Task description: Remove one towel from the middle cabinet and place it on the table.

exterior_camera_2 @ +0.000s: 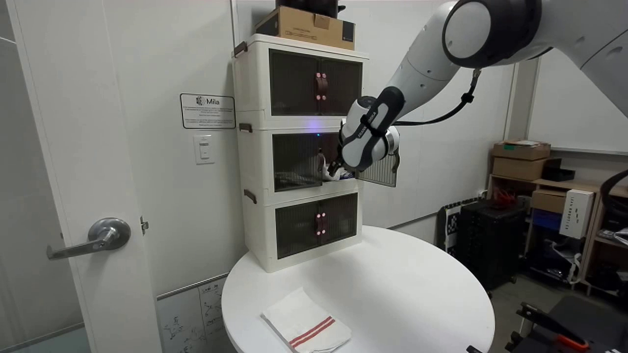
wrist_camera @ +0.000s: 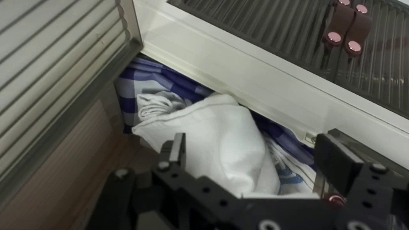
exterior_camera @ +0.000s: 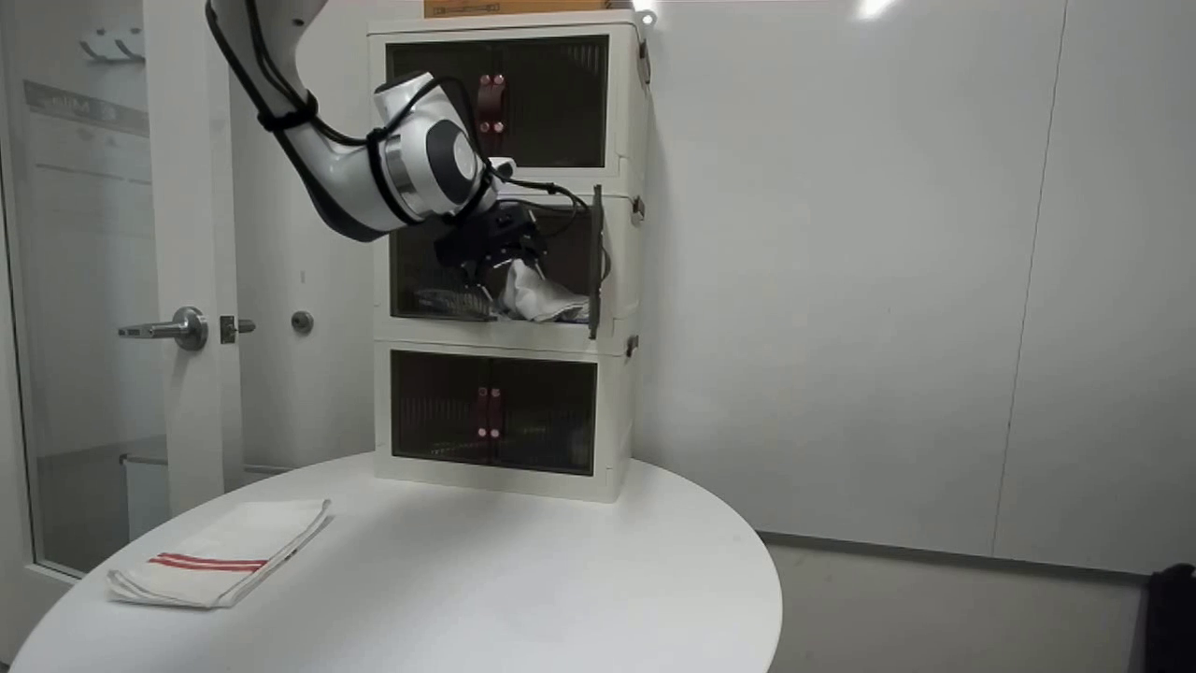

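Table [exterior_camera: 523, 598]: round and white in both exterior views; you lose its near rim at the bottom of each.
Bottom cabinet [exterior_camera: 495, 478]: upright on the far part of your table, off-white, its two dark doors [exterior_camera: 439, 411] closed.
Tabletop shading: a soft grey that you can see spread in front of that cabinet.
Folded towel [exterior_camera: 220, 551]: white, lying flat, layered edges showing; you see two red stripes running side by side toward one end.
Towel's place: near the table's rim, on your cameras' side of the bottom cabinet, close to it but apart.
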`<action>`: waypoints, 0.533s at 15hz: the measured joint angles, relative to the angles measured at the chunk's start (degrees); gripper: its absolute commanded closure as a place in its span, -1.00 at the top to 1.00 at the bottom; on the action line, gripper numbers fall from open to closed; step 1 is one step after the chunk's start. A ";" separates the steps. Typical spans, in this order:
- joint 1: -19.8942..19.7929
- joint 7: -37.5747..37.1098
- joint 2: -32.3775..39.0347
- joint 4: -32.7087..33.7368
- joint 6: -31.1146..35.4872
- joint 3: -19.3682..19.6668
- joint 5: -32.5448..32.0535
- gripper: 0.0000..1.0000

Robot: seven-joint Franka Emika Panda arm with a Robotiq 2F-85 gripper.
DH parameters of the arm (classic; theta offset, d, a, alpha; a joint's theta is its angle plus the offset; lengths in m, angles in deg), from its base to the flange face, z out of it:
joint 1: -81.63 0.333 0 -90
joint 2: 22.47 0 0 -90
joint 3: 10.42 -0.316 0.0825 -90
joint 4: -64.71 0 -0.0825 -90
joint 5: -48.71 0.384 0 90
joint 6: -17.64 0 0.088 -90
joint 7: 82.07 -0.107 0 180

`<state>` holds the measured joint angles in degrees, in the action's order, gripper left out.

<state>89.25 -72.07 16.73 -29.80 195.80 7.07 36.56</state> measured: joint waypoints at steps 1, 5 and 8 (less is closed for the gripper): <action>0.00 0.00 0.78 0.64 0.09 0.25 0.03 1.00; 0.01 -0.01 3.32 3.46 1.10 0.43 0.57 1.00; 0.09 -0.33 4.76 5.76 1.84 0.40 0.82 0.99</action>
<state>89.34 -72.40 21.49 -24.04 197.64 7.46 37.37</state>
